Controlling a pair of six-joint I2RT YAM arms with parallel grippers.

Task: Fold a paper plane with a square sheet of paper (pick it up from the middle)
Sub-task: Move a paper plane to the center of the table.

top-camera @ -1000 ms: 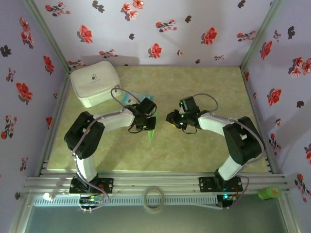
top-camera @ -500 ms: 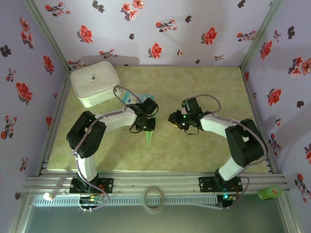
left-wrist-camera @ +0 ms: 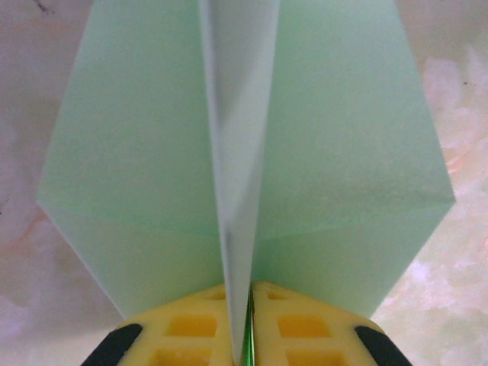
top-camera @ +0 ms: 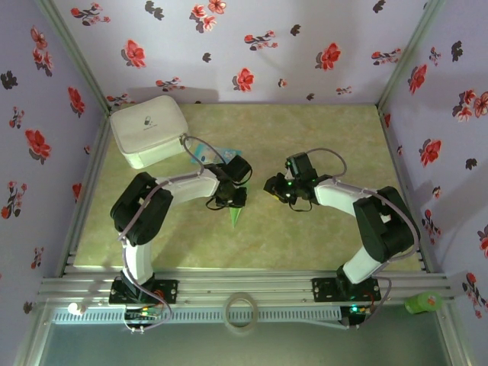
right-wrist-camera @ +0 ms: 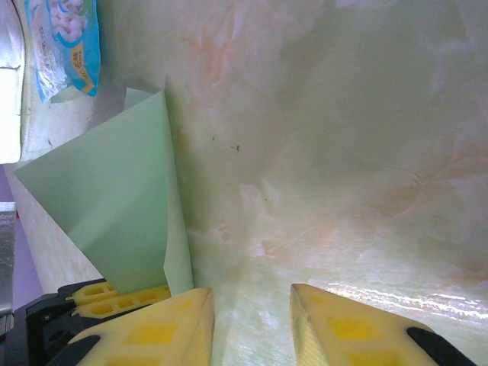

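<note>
Top external view gives us the desk [top-camera: 328,137] with both arms bent inward over its middle. Between them is the paper plane [top-camera: 235,217], pale green. Its long axis runs under the left hand [top-camera: 231,200] toward the near edge of the desk, and the sharp tip is at the near end.

In the left wrist view the yellow fingers [left-wrist-camera: 191,328] are pressed together on the raised centre fold, so the left hand grips the plane around its middle, and the two wings spread flat on both sides.

The right hand [top-camera: 273,187] is just beside the plane, on its right, not touching it. Its fingers [right-wrist-camera: 343,328] stand apart with nothing between them.

We judge that any next move on the plane by the free right hand must go to its own left, across the long axis, toward the near wing.
</note>
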